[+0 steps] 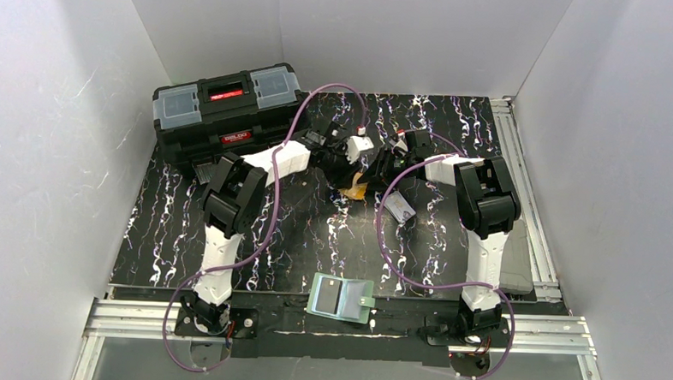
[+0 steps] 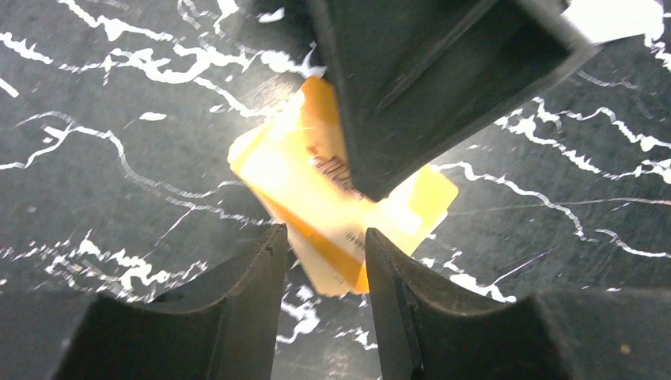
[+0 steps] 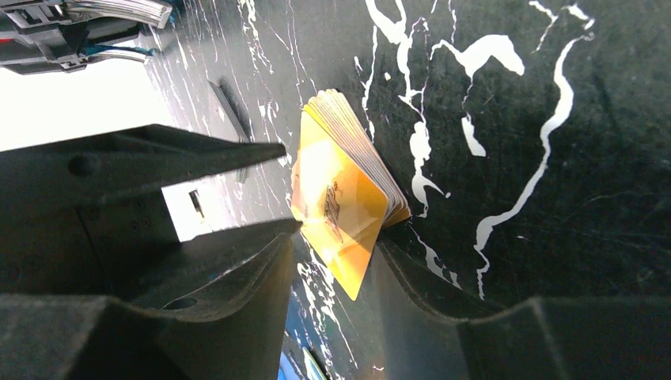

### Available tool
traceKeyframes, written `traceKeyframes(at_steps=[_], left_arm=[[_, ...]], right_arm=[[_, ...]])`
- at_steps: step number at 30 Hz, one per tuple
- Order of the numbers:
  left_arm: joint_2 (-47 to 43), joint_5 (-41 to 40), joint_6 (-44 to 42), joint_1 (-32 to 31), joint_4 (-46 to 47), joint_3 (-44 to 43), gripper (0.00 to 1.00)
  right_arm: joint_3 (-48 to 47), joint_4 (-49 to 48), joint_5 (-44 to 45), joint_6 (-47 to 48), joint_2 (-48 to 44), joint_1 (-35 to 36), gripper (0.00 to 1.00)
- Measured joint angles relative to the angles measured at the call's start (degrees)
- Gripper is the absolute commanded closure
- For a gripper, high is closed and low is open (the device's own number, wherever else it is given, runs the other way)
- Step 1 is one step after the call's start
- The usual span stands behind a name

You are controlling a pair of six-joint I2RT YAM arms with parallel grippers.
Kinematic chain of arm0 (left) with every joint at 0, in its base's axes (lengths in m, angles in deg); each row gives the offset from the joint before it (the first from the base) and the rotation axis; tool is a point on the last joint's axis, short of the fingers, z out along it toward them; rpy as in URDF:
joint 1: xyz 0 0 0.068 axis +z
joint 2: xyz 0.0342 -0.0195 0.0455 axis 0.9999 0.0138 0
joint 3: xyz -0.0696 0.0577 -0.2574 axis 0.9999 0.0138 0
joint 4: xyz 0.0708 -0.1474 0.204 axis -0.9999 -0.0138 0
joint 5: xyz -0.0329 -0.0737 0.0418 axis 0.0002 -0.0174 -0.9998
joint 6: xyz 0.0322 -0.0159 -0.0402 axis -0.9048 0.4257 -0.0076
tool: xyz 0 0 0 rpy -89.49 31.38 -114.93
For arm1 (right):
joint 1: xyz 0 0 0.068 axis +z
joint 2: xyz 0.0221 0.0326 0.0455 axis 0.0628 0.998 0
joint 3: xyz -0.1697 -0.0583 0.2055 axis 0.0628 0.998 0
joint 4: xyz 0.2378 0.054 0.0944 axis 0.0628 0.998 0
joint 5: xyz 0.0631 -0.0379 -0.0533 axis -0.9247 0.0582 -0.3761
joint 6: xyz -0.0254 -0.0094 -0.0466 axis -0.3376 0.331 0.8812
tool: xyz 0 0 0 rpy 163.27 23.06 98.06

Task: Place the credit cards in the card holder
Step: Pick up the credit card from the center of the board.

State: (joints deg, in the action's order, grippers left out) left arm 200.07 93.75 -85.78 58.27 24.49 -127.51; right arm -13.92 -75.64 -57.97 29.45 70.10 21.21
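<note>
Closest in, between the arm bases, the holder [image 1: 341, 297] lies open and flat at the near edge of the table [image 1: 253, 246], inside facing up. Bare tabletop separates it from all the cards. Mid-table, the stack of orange cards [image 1: 353, 189] stands tilted up on an edge, with both grippers meeting around it. The right gripper [image 3: 336, 257] straddles its faces with jaws parted: one finger rests against the back and a sliver of room is left at the front. The left gripper [image 2: 326, 237] has a fingertip on either side of the stack's lower corner; whether they pinch it I cannot tell. The white card [image 1: 399, 208] lies flat just nearer and to the right. The toolbox [image 1: 225, 108] sits at the far-left corner, well apart.
</note>
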Motion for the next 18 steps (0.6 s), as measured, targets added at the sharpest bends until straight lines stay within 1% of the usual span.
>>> traceKeyframes(at_steps=[6, 18], left_arm=[[-0.9, -1.27, -2.4, 1.95, 0.68, 2.03, 0.6], [-0.9, -1.46, -3.5, 1.73, 1.27, 2.08, 0.6]], right_arm=[[-0.02, -0.22, -0.35, -0.15, -0.02, 0.02, 0.49], [-0.07, -0.2, -0.37, -0.15, -0.02, 0.04, 0.49]])
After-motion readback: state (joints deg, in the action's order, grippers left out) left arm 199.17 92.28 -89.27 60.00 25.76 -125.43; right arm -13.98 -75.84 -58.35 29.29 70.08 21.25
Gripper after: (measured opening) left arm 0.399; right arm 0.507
